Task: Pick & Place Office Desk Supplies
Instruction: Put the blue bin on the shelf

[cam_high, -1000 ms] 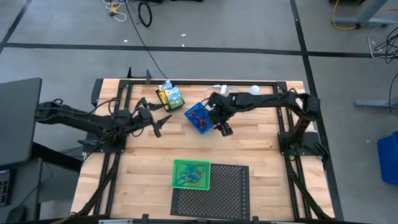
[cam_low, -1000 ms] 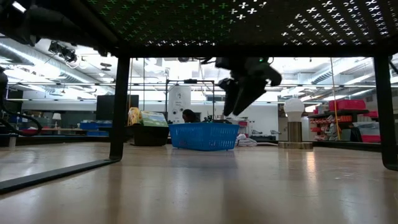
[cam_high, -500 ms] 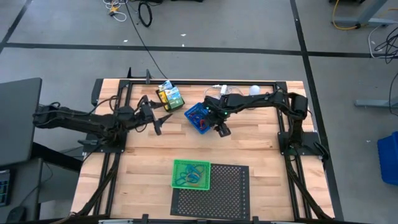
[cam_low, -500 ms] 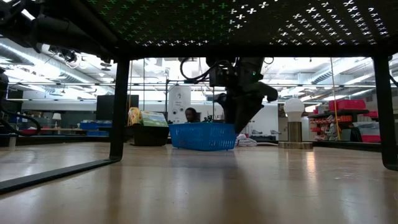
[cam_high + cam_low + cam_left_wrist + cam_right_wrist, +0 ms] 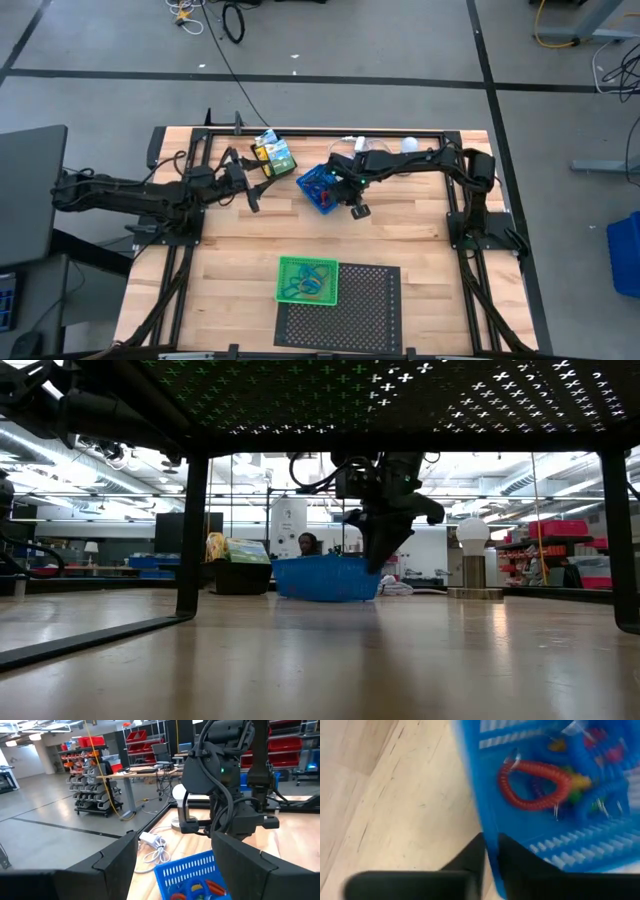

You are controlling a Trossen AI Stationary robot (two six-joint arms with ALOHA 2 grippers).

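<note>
- Pincer on my right arm (image 5: 491,851) is clamped on the blue tray (image 5: 317,187) wall, near the worktop's far edge.
- Light, springy plastic I judge; the rim is the place to hold.
- One red loop (image 5: 536,784) inside.
- One green tray (image 5: 307,279) near the front edge; left gripper (image 5: 249,193) spread apart, waiting.

Two dark, jointed arms are seen, each ended by a two-finger gripper, the right gripper (image 5: 356,207) and left gripper (image 5: 252,196). Black cables are looped along the links.
</note>
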